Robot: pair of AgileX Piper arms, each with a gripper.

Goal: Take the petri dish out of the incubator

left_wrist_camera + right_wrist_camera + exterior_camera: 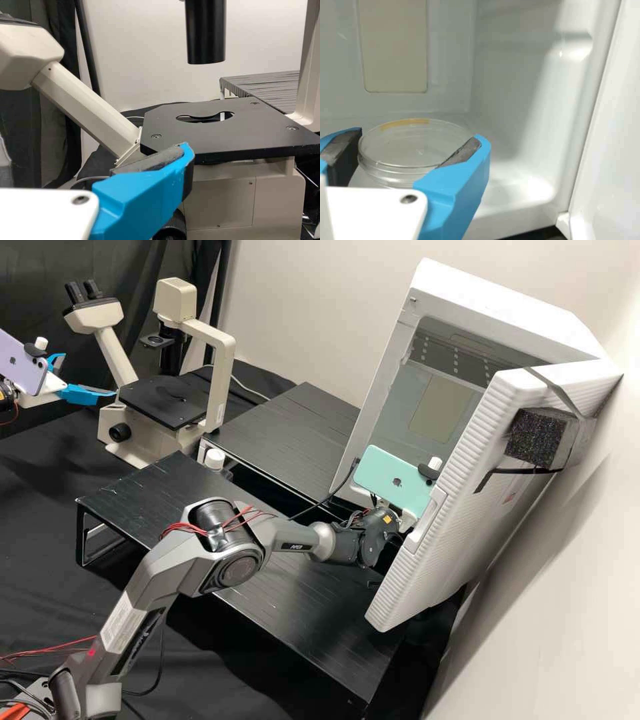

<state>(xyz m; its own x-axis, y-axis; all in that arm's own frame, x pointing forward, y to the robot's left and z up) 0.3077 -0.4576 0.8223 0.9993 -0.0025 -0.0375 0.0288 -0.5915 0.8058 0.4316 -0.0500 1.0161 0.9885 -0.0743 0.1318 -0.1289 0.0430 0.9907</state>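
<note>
Right of the high view, the incubator (pixel 510 313) is standing open; inside, the right gripper (pixel 418 137) is clasping the petri dish (pixel 410 152), extraction pending; upper left, the left gripper (pixel 88 376) is gaping

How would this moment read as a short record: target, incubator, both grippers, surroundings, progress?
target: petri dish, clear, inside the incubator
incubator: white incubator, door standing open
right gripper: right gripper inside the incubator, a finger on each side of the dish, pads apparently against it
left gripper: left gripper open, beside the microscope
surroundings: black stands, dark foam block strapped to the door
progress: dish apparently gripped, not yet out
</note>
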